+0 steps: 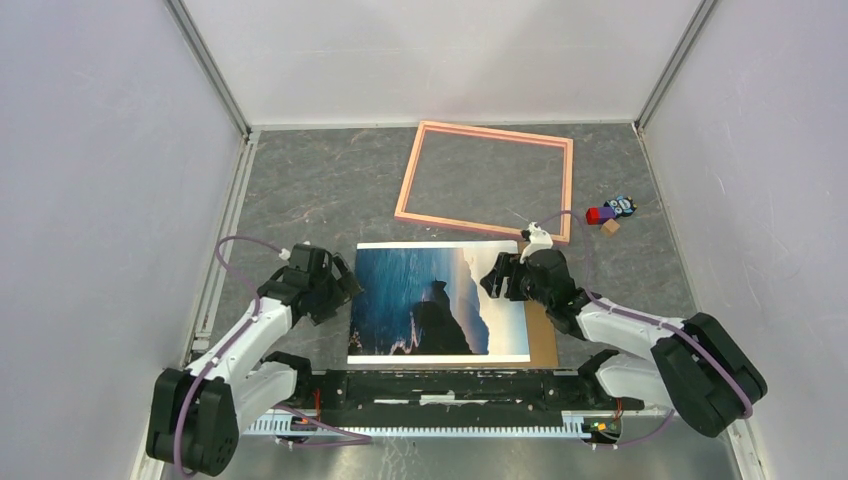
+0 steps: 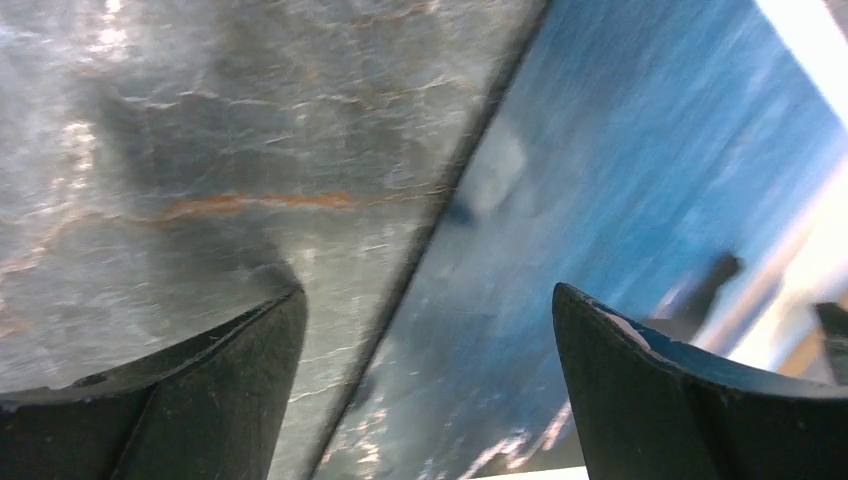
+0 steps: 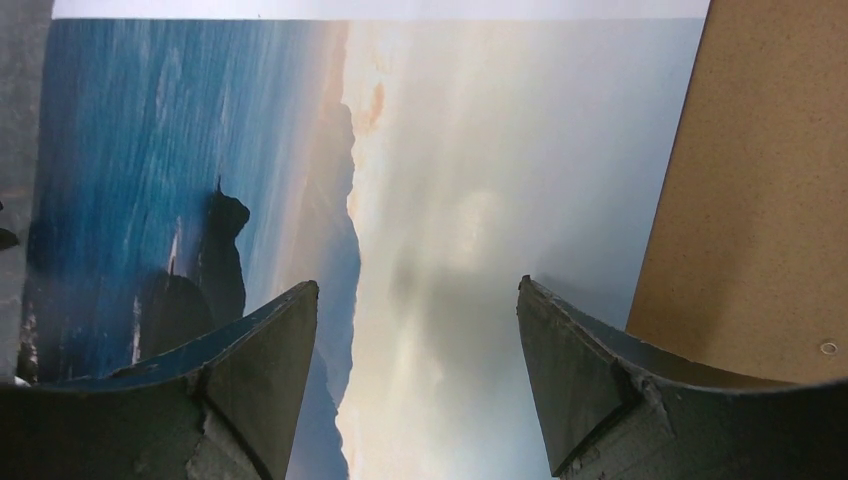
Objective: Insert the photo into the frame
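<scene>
The photo (image 1: 440,300) is seen lying flat and face up on the worktop (image 1: 320,190), close to the arms. A brown board (image 1: 543,340) sticks out from its right side. The frame (image 1: 485,180) is laid further back, near the photo's far edge but not touching it, and it is turned a little. Bare worktop is seen through it, so nothing has been put in it yet. The left jaws are held wide apart right at the photo's left edge, with one side over the worktop and the other over the blue sea. The right jaws are also held wide apart, over the pale sky part near the right edge. Nothing is gripped by either. The step in hand is judged to be the pick-up of the photo. For the next move, an edge would need to be lifted a bit, because the photo is thin and flat, and then pinched softly so it is not bent. After that it would have to be carried back and lined up with the turned frame.
</scene>
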Robot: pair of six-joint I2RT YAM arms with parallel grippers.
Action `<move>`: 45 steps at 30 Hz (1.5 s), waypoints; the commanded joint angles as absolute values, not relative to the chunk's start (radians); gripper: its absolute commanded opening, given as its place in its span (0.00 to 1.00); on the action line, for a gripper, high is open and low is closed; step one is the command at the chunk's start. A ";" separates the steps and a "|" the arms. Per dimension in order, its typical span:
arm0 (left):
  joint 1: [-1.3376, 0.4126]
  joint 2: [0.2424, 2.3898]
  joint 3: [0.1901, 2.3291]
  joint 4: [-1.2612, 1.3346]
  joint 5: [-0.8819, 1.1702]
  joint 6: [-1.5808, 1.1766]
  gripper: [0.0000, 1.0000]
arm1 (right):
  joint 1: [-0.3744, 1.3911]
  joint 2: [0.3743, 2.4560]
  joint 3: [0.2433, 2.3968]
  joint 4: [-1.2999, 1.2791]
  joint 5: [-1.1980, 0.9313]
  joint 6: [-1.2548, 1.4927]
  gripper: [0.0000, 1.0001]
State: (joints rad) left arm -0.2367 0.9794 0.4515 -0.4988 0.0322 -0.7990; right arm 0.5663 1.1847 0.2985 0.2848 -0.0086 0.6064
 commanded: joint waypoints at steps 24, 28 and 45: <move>-0.224 0.700 0.362 -0.367 0.347 -1.010 0.97 | 0.554 1.346 0.267 0.423 -0.087 0.630 0.78; -0.224 0.710 0.389 -0.372 0.386 -0.999 0.96 | 0.554 1.351 0.269 0.419 -0.091 0.624 0.78; -0.224 0.628 0.482 -0.490 0.419 -0.986 0.87 | 0.553 1.388 0.284 0.428 -0.101 0.612 0.77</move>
State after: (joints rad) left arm -0.2249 0.6212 0.4473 -0.4835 0.3584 -0.9760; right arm 0.5541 1.3464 0.2924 0.5415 -0.0868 0.6231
